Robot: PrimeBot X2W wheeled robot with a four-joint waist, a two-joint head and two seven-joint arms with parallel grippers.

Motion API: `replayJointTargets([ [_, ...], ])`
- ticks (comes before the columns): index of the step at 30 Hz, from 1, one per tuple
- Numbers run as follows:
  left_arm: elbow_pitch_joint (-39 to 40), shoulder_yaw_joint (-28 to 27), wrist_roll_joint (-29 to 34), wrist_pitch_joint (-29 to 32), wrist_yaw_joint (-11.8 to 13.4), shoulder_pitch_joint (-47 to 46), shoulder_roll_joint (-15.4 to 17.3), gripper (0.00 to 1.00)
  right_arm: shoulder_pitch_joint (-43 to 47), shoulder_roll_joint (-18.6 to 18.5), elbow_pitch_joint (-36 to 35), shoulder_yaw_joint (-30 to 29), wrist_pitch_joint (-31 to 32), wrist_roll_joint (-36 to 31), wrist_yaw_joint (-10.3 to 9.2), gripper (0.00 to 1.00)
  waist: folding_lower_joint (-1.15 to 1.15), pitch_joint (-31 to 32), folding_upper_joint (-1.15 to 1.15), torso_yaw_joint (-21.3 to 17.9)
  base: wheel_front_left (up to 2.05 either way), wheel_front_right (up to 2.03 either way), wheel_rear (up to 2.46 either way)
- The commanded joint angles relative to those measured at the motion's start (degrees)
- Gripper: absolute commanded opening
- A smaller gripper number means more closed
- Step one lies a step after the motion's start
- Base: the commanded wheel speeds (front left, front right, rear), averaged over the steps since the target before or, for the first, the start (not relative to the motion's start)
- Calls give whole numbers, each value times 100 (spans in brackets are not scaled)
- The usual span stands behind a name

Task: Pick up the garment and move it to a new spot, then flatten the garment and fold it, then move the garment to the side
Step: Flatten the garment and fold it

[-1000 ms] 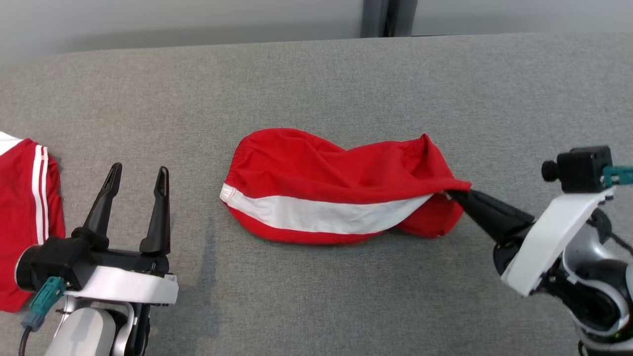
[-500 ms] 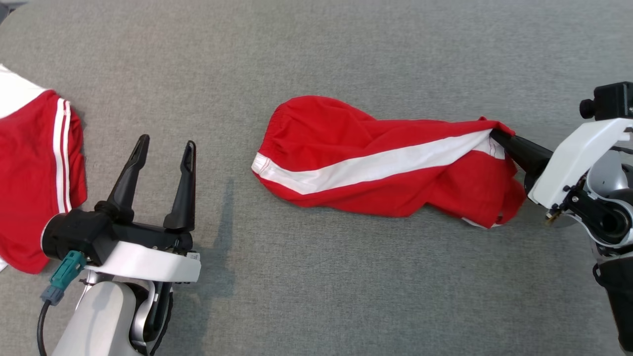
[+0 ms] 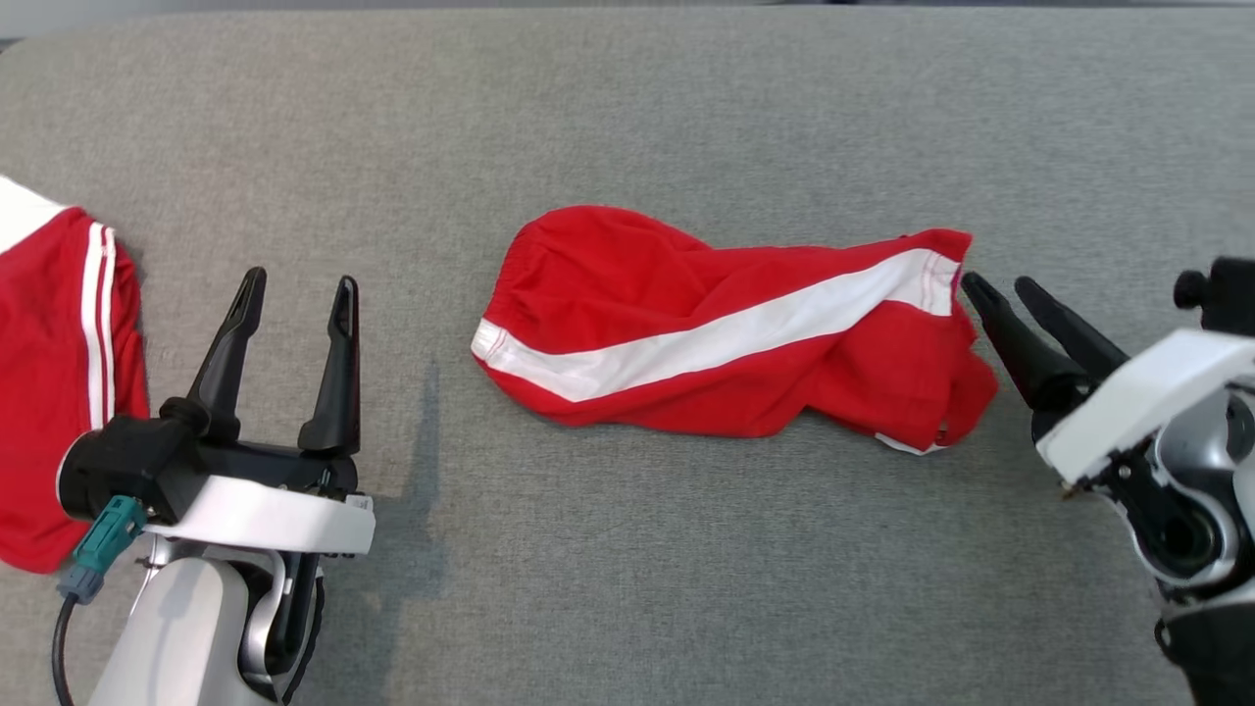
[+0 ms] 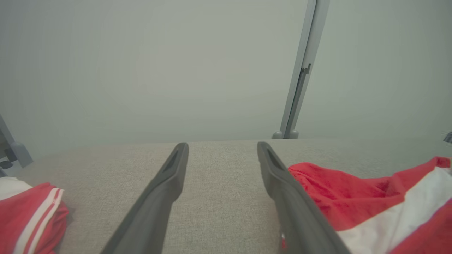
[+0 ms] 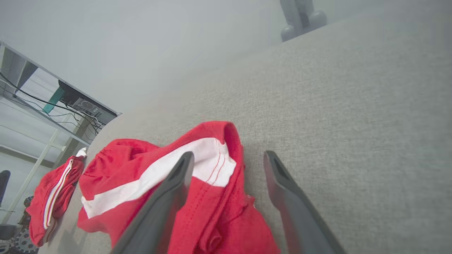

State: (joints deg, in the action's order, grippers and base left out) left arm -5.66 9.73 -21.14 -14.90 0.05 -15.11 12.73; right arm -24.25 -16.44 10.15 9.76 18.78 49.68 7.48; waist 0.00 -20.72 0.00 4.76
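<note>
The crumpled red-and-white fabric garment (image 3: 726, 333) lies at the middle of the grey felt surface (image 3: 627, 118), the right gripper (image 3: 997, 283) just beside its hem and the left gripper (image 3: 298, 280) well apart, both spread and empty, so flattening seems next, needing grasps at two corners.

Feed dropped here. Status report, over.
Left gripper open, empty. Right gripper open at right end of shorts. Shorts crumpled on table, unfolded. Other red garment far left, out of the way.

Robot lab: grey fabric worktable (image 3: 686, 108), bare partition wall (image 4: 141, 70), shelf rack (image 5: 46, 102) with cabled electronics (image 5: 83, 104).
</note>
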Motion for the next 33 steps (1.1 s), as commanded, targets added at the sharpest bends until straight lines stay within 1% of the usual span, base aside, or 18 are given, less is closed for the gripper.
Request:
replayJointTargets([
  [1, -7, -34, 35, -24, -9, 60, 21, 100, 64, -10, -36, -10, -60, 9, 3, 100, 0, 90, 0, -89, 0, 0, 0],
  [5, -28, -104, 38, -24, 28, 135, 42, 100, 536, 84, -420, -213, -959, -149, 3, 100, 0, 257, 0, -249, 0, 0, 0],
  [8, -27, -149, 24, -24, 69, 190, 71, 100, 754, 155, -671, -412, -1677, -437, 3, 100, 0, 370, 0, -354, 0, 0, 0],
  [10, -11, -177, 15, -14, 101, 233, 94, 100, 830, 150, -792, -519, -2092, -794, 3, 100, 0, 454, 0, -412, 0, 0, 0],
  [11, 14, -192, 12, 10, 144, 305, 118, 100, 872, 222, -909, -589, -2399, -1088, 3, 100, 0, 539, 0, -447, 0, 0, 0],
  [13, 58, -197, 20, 47, 173, 323, 145, 100, 940, 220, -1006, -686, -2623, -1510, 3, 100, 0, 619, 0, -460, 0, 0, 0],
  [17, 149, -162, 56, 120, 234, 449, 174, 100, 1093, 371, -1123, -809, -2803, -2267, 3, 100, 0, 785, 0, -435, 0, 0, 0],
  [18, 182, -153, 63, 125, 258, 470, 183, 100, 1143, 389, -1150, -863, -2825, -2547, 3, 100, 0, 827, 0, -419, 0, 0, 0],
  [20, 235, -132, 87, 163, 294, 550, 194, 100, 1305, 571, -1199, -882, -2789, -2863, 3, 100, 0, 910, 0, -397, 0, 0, 0],
  [23, 288, -129, 92, 211, 359, 722, 214, 100, 1519, 734, -1200, -928, -2756, -3267, 2, 100, 0, 1038, 0, -375, 0, 0, 0],
  [28, 330, -125, 42, 252, 412, 950, 222, 100, 1789, 923, -1117, -928, -2760, -3603, 2, 100, 0, 1230, 0, -358, 0, 0, 0],
  [33, 335, -92, 22, 299, 448, 1084, 227, 100, 1962, 1033, -1088, -915, -2693, -3689, 2, 100, 0, 1336, 0, -370, 0, 0, 0],
])
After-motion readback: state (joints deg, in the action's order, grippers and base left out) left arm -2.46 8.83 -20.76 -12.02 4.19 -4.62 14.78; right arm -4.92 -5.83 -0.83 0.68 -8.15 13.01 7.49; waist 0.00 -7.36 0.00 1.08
